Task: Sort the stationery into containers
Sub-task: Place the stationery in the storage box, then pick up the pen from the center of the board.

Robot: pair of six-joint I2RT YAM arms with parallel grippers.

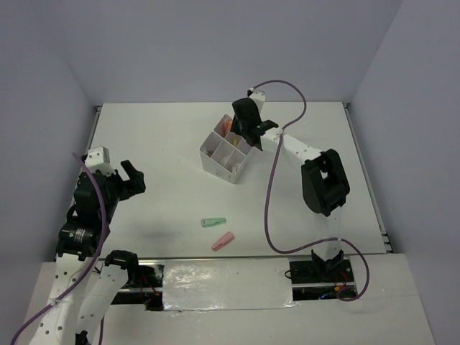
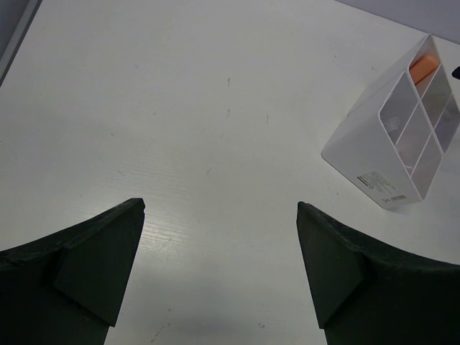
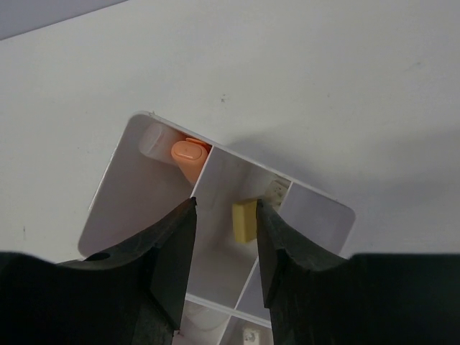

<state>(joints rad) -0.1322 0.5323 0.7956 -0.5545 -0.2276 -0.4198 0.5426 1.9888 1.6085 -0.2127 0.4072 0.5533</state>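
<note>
The white six-compartment container (image 1: 224,154) stands mid-table, also showing in the left wrist view (image 2: 392,136) and the right wrist view (image 3: 122,165). My right gripper (image 1: 251,136) hovers right over it, jaws parted (image 3: 226,205). A small yellow eraser (image 3: 244,219) lies against the right finger only, a gap separating it from the left finger, above a compartment. An orange marker (image 3: 188,154) stands in the neighbouring compartment. A green marker (image 1: 213,222) and a pink marker (image 1: 223,241) lie on the table near the front. My left gripper (image 1: 133,176) hangs wide open and empty at the left (image 2: 221,208).
A purple cable (image 1: 269,208) loops from the right arm down to its base. Another compartment holds a small white piece (image 3: 249,336). The table's raised side rails run along the left and right edges.
</note>
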